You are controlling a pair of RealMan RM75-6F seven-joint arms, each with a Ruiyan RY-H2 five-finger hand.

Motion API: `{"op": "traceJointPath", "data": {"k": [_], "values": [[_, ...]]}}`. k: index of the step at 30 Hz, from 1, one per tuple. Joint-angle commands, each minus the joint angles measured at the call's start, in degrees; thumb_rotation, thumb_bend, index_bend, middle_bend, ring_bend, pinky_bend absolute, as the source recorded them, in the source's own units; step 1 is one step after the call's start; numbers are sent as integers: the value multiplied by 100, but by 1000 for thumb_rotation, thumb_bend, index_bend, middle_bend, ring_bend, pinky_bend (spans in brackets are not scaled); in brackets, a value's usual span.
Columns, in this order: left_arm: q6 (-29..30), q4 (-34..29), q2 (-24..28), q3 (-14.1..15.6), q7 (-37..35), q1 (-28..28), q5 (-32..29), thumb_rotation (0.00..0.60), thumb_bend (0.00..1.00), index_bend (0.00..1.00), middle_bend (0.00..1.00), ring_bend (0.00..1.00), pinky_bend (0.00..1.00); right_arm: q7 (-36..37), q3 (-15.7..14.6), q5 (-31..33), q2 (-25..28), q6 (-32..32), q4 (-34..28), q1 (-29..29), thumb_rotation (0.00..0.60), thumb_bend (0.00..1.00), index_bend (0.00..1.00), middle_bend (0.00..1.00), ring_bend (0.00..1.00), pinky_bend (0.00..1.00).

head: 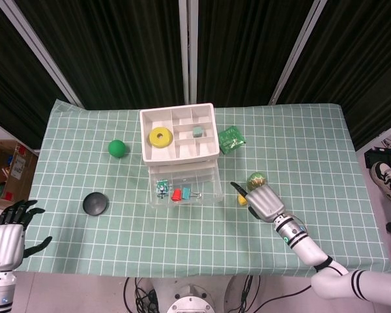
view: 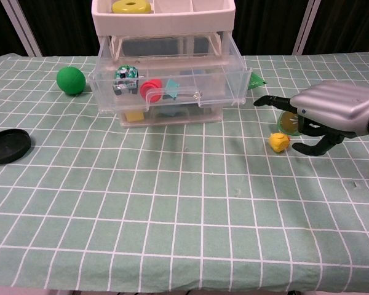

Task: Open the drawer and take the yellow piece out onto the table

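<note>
The small yellow piece [head: 242,200] [view: 279,142] lies on the green checked cloth, to the right of the clear drawer [head: 184,190] [view: 166,86]. That drawer stands pulled out, with a green-white, a red and a teal piece inside. My right hand [head: 264,201] [view: 333,112] hovers low just right of the yellow piece, fingers spread, none closed around it. My left hand [head: 5,238] hangs off the table's near left corner, fingers apart and holding nothing; the chest view does not show it.
The white drawer unit [head: 206,150] [view: 163,21] carries a yellow ring [head: 160,137] [view: 131,7] on top. A green-gold egg [head: 255,178] [view: 287,122] sits behind my right hand. Also on the cloth: green ball [head: 117,148] [view: 71,80], black lid [head: 96,204] [view: 8,146], green packet [head: 231,139].
</note>
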Motion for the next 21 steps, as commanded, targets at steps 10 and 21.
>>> {"op": "traceJointPath", "data": {"k": [10, 21], "values": [[-102, 193, -92, -47, -68, -102, -16, 600, 0, 343, 215, 153, 186, 1187, -193, -700, 1382, 2252, -963, -1624, 600, 340, 0, 383, 383, 557], [-229, 259, -219, -35, 108, -192, -38, 600, 0, 342, 215, 153, 186, 2232, -514, -1200, 1724, 3530, -607, -2993, 600, 341, 0, 0, 0, 0]]}}
